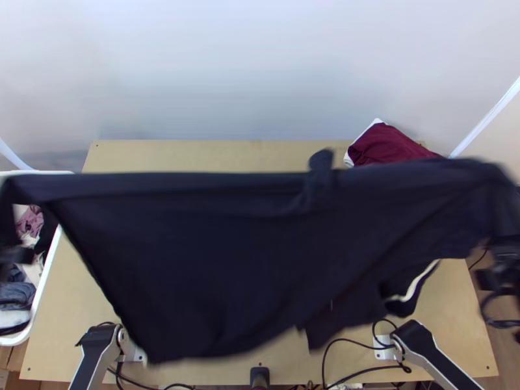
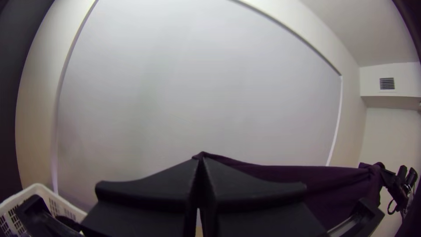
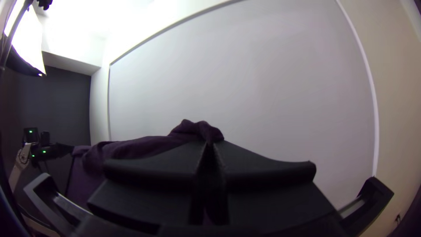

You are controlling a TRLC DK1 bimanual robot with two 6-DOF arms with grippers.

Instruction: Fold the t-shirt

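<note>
The dark navy t-shirt (image 1: 247, 253) hangs stretched between the two grippers above the table, its lower part drooping in loose folds. My left gripper (image 1: 14, 255) is at the left edge of the top view, and my right gripper (image 1: 506, 263) at the right edge. In the left wrist view, the left gripper (image 2: 201, 161) is shut on one end of the shirt (image 2: 342, 182). The right wrist view has the right gripper (image 3: 209, 145) shut on the opposite end, where the cloth (image 3: 140, 147) bunches over the fingertips. The held parts cannot be identified.
A white basket (image 1: 47, 266) with mixed clothes stands at the table's left side. Folded maroon cloth (image 1: 390, 144) lies at the back right of the wooden table (image 1: 214, 155). Black cables (image 1: 351, 341) run along the near edge. Dark cloth with a pale strip (image 1: 415, 284) shows at the right.
</note>
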